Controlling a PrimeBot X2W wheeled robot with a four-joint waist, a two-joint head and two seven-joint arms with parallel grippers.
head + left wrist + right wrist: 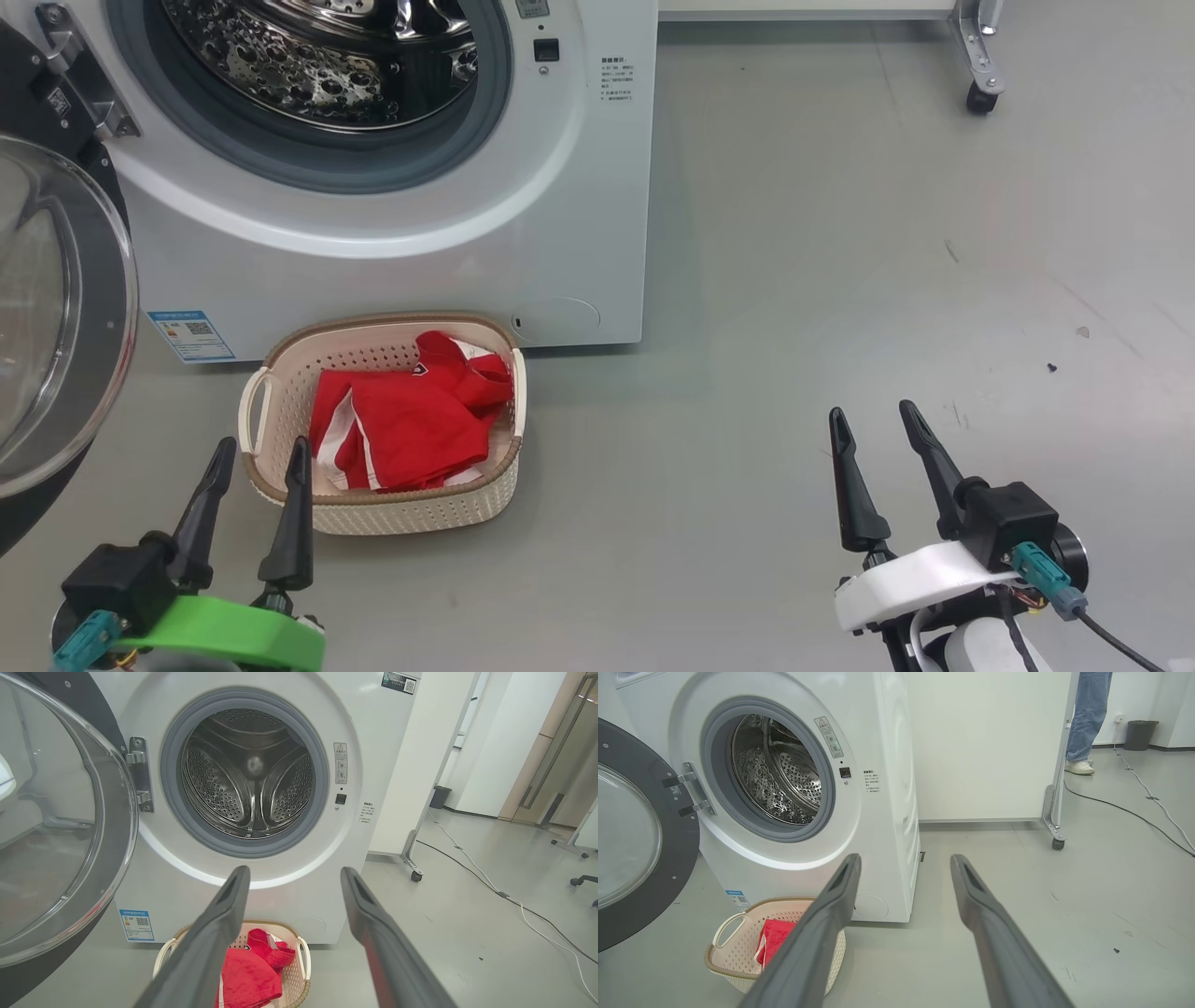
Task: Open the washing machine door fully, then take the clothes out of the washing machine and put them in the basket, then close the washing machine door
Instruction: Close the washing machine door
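Washing machine [579,233]: washing machine door [56,317] is hanging wide open. Red clothes [411,420] are lying in the basket [411,523], which is sitting on the floor [840,233] just before the machine. Left claw [263,448] and right claw [870,413] are hovering spread open, gripping nothing.

The left gripper [294,875] is holding its two dark fingers [219,924] spread wide apart. Beyond them the washing machine [373,765] is standing with its door [117,826] swung open to the left, and the steel drum [247,774] is showing its shiny perforated wall. Below the opening, the basket [303,961] is sitting on the grey floor [467,933] just in front of the machine, with the red clothes [247,975] lying in it. A white cable [490,886] is trailing across the floor at the right.
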